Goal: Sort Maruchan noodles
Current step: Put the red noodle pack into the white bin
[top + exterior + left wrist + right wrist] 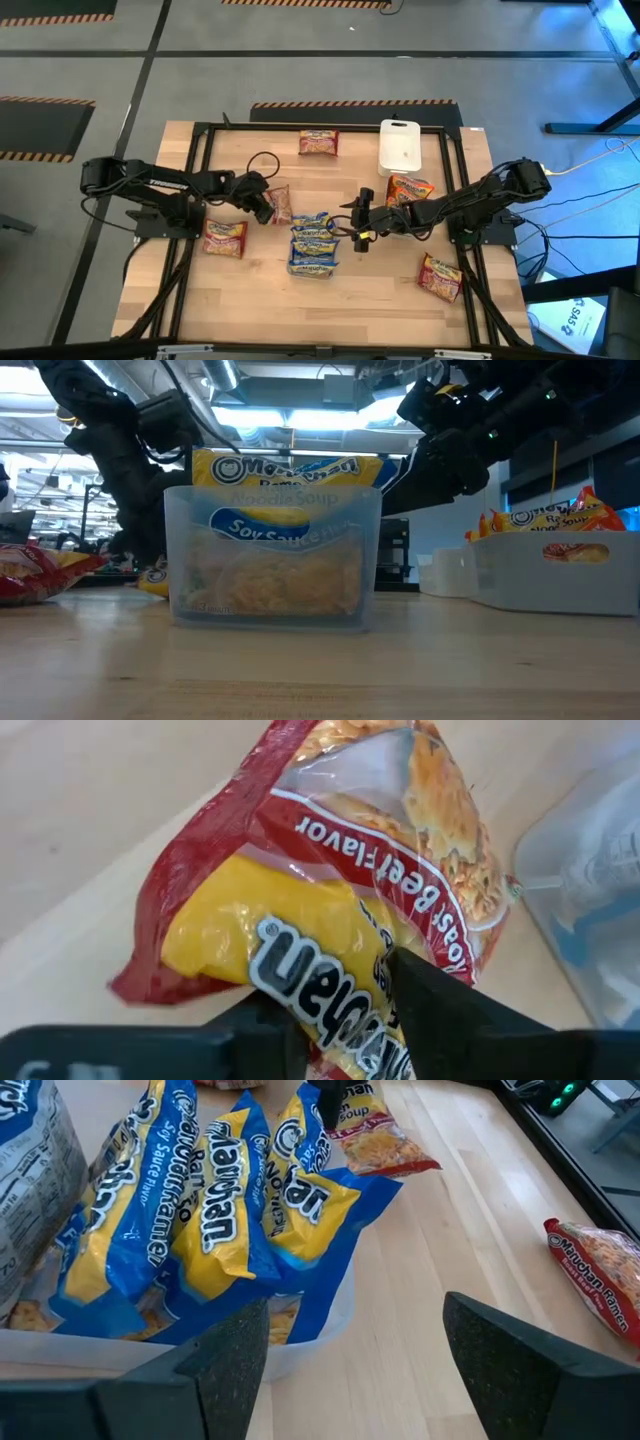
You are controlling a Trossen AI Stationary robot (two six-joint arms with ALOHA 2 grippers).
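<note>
Roughly halfway, I judge: several blue packets stand sorted in the clear tub mid-bench, and an orange packet sits in the white tub. Loose red packets remain at and. The left claw pinches a red packet beside the clear tub; the right claw hangs spread and empty by it.

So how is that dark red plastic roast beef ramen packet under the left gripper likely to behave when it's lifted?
The dark red plastic roast beef ramen packet probably holds flat in the middle, since a noodle block shows through its clear window. Its crinkled end flaps look loose and may flop. The glossy film could slip between the left gripper fingers, which appear to pinch only one end, so it may droop or swing.
</note>
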